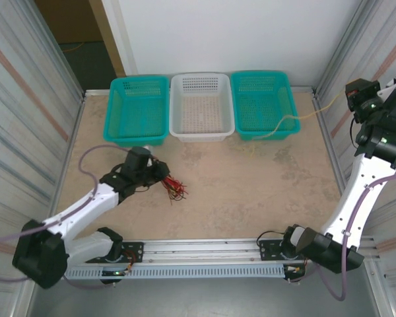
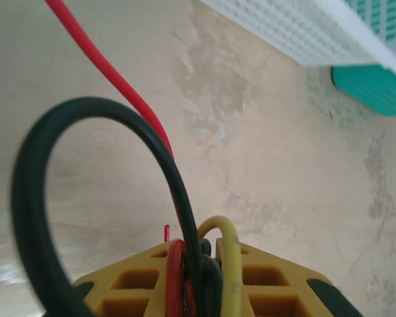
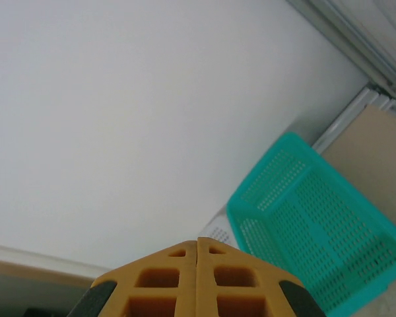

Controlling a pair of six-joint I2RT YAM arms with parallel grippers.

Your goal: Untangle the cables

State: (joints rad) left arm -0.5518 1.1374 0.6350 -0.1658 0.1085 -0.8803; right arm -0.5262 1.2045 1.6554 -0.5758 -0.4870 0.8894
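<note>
My left gripper (image 1: 164,173) is low over the left part of the table, shut on a bundle of cables (image 1: 175,189) whose red and black ends fan out to its right. In the left wrist view a red cable (image 2: 112,72), a black loop (image 2: 33,198) and a pale yellow cable (image 2: 228,244) are pinched between the fingers of the left gripper (image 2: 208,247). My right gripper (image 1: 350,96) is raised by the right wall. A pale yellow cable (image 1: 297,118) runs from it through the air across the right teal basket (image 1: 261,74) to the table in front of it. The right gripper's (image 3: 197,241) jaws are nearly shut on this cable.
Three baskets line the far edge: a left teal basket (image 1: 137,80), a white basket (image 1: 201,78) and the right teal one (image 3: 317,218). The white basket (image 2: 303,33) lies ahead of the left gripper. Metal walls close in both sides, and a rail (image 1: 204,247) runs along the near edge.
</note>
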